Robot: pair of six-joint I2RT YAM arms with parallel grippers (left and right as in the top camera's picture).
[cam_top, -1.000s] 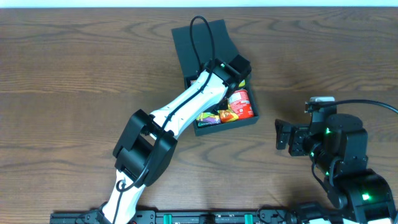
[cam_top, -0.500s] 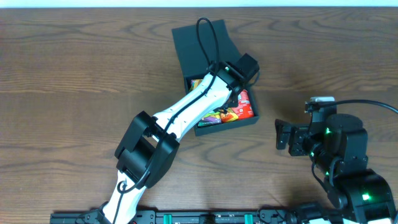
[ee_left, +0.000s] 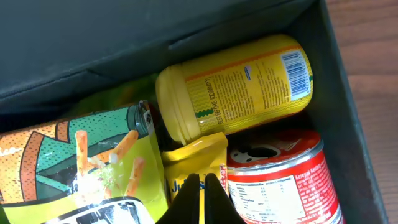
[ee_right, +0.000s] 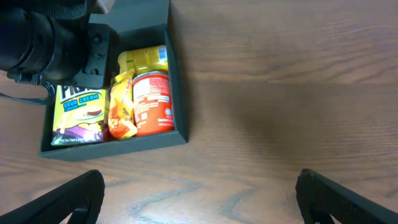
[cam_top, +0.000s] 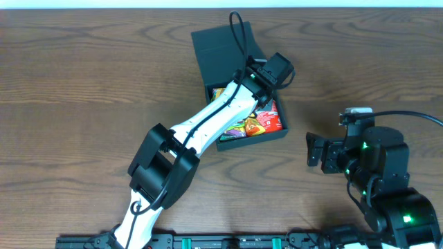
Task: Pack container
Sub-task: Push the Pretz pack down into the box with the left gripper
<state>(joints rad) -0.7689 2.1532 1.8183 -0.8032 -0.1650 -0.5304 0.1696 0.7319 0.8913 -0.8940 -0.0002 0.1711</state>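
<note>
The container (cam_top: 252,140) sits open on the wooden surface (cam_top: 83,83), at the far centre of the overhead view. Its flap lid (cam_top: 220,50) is tipped back on the far side.

The left arm (cam_top: 214,114) reaches diagonally across the container, with its wrist over the far right corner. In the left wrist view the left jaws are pressed together tip to tip, with nothing seen between them. They hang over a yellow packet (ee_left: 194,163) inside the container.

Around that packet lie three more things:
- A yellow jar (ee_left: 239,87) lies on its side against the back wall.
- A red can (ee_left: 280,183) lies just beside the jar, along the right wall (ee_left: 348,124).
- A green snack bag (ee_left: 74,165) fills the left part.

The right arm (cam_top: 377,169) stands well apart from the container, to its right and nearer the front edge. The right jaws are spread wide and hold nothing, with only bare surface between them. From the right wrist view, the container (ee_right: 112,148) shows at upper left, with the same four things packed side by side.
</note>
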